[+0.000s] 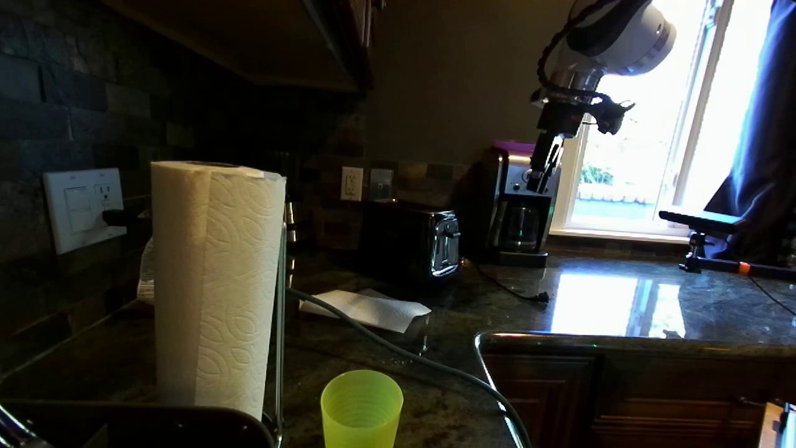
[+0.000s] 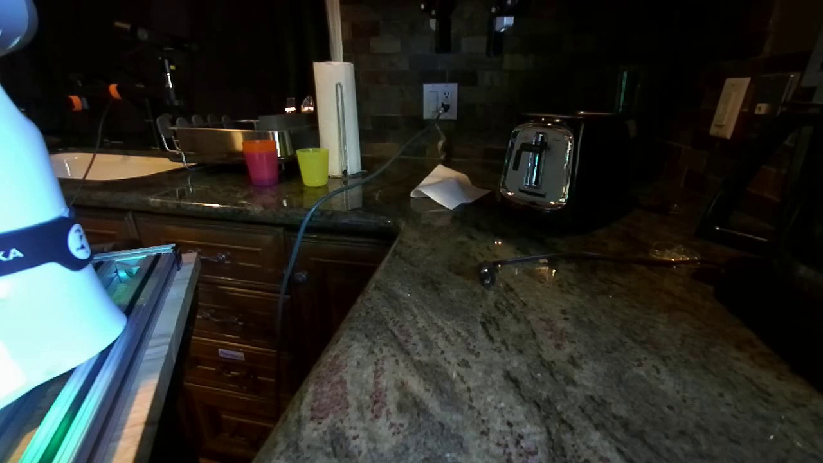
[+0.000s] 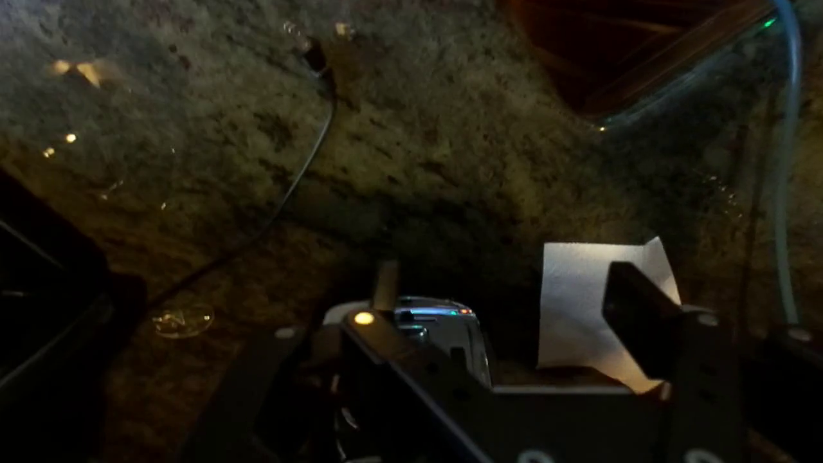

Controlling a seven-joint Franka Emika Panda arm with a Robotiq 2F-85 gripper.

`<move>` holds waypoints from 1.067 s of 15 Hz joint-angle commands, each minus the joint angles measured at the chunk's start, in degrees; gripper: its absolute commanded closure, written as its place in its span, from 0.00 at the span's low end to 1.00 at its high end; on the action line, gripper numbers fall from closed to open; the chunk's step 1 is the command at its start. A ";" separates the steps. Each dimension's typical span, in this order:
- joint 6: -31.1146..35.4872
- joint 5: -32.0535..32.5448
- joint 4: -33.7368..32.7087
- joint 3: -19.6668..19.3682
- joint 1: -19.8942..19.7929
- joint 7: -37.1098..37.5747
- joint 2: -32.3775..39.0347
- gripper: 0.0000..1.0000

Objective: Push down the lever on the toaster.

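Observation:
The black toaster (image 1: 398, 239) with a silver front stands on the dark stone counter. Its front panel shows in an exterior view (image 2: 553, 164), with the black lever (image 2: 527, 151) high in its slot. The lever also shows in an exterior view (image 1: 451, 234). My gripper (image 1: 540, 186) hangs well above the counter, fingers pointing down, apart from the toaster. Its two fingers reach in at the top edge of an exterior view (image 2: 468, 48). In the wrist view the gripper (image 3: 503, 296) is open and empty; its left finger covers part of the toaster (image 3: 443, 328) and hides the lever.
A coffee maker (image 1: 525, 211) stands beside the toaster. A loose plug and cord (image 2: 487, 275) lie in front. A paper sheet (image 2: 450, 186), a grey cable (image 2: 321, 206), a paper towel roll (image 1: 217, 286) and a yellow-green cup (image 1: 362, 410) are on the counter. An upper cabinet (image 1: 249, 37) overhangs.

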State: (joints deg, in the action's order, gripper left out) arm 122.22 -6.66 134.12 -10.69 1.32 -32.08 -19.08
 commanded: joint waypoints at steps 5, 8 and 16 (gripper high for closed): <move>14.52 -5.69 3.87 0.87 2.68 -5.43 3.82 0.81; 20.85 -9.35 4.89 0.67 3.12 -7.21 5.72 0.99; 31.97 -22.08 4.28 1.51 4.67 -14.66 12.95 1.00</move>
State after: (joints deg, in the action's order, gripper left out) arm 150.38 -23.56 138.56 -9.51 5.43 -42.93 -8.86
